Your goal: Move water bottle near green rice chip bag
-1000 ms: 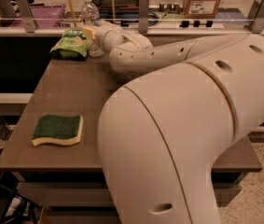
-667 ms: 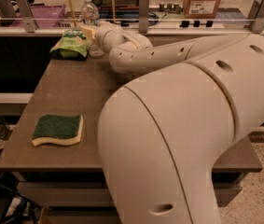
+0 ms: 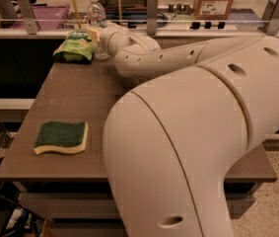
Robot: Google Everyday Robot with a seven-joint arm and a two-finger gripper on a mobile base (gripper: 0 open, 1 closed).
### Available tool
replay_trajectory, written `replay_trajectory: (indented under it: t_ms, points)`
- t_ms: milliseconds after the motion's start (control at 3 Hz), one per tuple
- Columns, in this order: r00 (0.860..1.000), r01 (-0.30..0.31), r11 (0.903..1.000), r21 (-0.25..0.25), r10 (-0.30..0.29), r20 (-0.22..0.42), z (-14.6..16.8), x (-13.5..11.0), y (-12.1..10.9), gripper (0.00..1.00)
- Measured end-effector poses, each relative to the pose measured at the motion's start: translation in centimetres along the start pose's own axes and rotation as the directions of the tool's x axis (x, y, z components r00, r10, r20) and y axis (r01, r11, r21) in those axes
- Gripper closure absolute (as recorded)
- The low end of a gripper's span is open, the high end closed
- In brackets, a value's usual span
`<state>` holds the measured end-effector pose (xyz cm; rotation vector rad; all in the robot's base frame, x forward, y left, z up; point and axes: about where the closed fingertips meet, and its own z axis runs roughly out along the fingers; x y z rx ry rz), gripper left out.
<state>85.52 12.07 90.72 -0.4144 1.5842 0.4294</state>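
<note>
The water bottle (image 3: 96, 15) stands upright at the table's far left corner, white cap on top, its lower half hidden behind my gripper. The green rice chip bag (image 3: 75, 47) lies just left of the bottle, close to it; I cannot tell whether they touch. My gripper (image 3: 95, 35) is at the end of the long white arm (image 3: 178, 58), right at the bottle's lower body and beside the bag's right edge. It is opening and does not hold the bottle.
A green-and-yellow sponge (image 3: 61, 137) lies near the front left of the brown table (image 3: 89, 93). A rail with metal posts (image 3: 152, 5) runs behind the table's far edge. My arm's bulky white body (image 3: 198, 142) blocks the table's right half.
</note>
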Motion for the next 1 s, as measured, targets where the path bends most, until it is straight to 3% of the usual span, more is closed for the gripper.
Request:
replay_trajectory:
  t_ms: [333, 667, 1000]
  points:
    - [1.000, 0.000, 1.0000, -0.001, 0.000, 0.001, 0.03, -0.08, 0.11, 0.13]
    - [1.000, -0.001, 1.0000, -0.003, 0.001, 0.003, 0.07, -0.18, 0.24, 0.00]
    - [1.000, -0.001, 1.0000, -0.003, 0.001, 0.003, 0.07, -0.18, 0.25, 0.00]
